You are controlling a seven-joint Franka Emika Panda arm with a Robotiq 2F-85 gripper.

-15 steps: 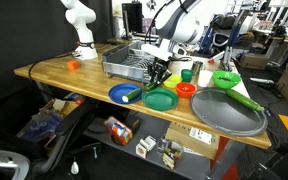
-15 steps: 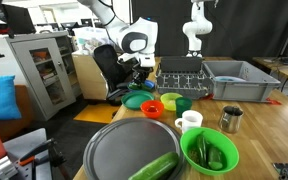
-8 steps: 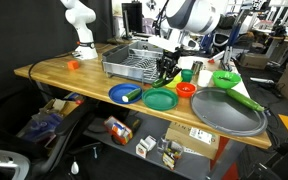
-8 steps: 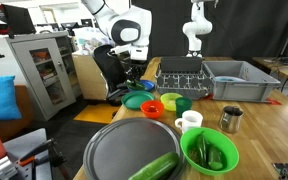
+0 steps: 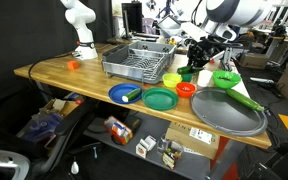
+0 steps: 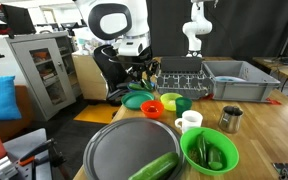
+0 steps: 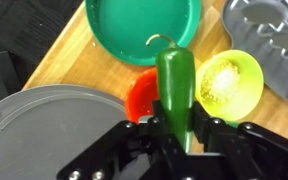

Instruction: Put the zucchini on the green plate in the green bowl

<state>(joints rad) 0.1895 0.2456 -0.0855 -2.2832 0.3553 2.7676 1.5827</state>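
In an exterior view, your claw hangs above the table, beyond the green plate, on the side of the green bowl. In the wrist view, it is clenched on the zucchini, which shows over the red bowl just beside the green plate.

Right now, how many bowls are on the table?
3: a yellow bowl by the dish rack, an orange bowl beside it, a green bowl near the grey tray. Others may be hidden.

The gripper hangs raised, pointing down, fingers clamped on the zucchini.
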